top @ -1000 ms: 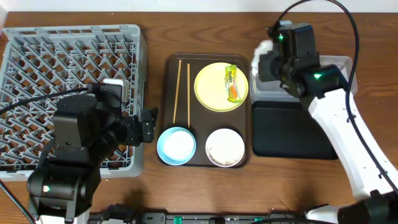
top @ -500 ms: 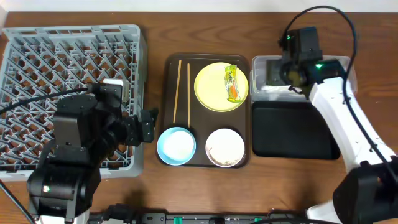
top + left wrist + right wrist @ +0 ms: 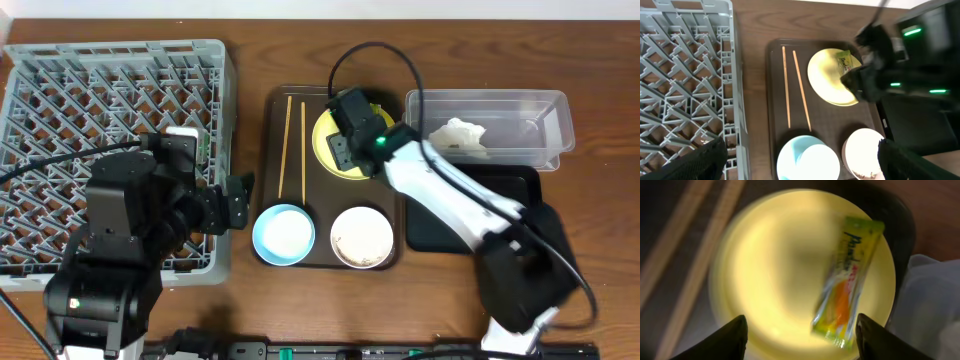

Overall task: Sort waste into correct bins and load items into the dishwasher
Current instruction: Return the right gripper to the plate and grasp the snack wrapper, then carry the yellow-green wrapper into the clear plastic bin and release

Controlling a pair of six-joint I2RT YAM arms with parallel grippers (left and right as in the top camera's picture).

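Observation:
My right gripper (image 3: 352, 142) hangs open over the pale yellow plate (image 3: 328, 140) on the brown tray. In the right wrist view the snack wrapper (image 3: 847, 285) lies on the plate (image 3: 775, 280) just inside my right finger (image 3: 880, 340), with nothing gripped. The arm hides the wrapper from overhead. The crumpled tissue (image 3: 458, 133) lies in the clear tub (image 3: 540, 110). Two chopsticks (image 3: 290, 145) lie left of the plate. A blue bowl (image 3: 283, 234) and a white bowl (image 3: 361, 237) sit at the tray's front. My left gripper (image 3: 235, 200) stays open beside the grey rack (image 3: 110, 120).
The black tray (image 3: 440, 215) lies in front of the clear tub, partly under my right arm. The brown serving tray (image 3: 318, 95) holds the dishes. In the left wrist view the right arm (image 3: 905, 55) looms over the plate (image 3: 827, 80).
My right arm has swung left from the clear tub to above the plate. Its jaws have opened, and the tissue it carried now lies in the tub. The left arm is still.

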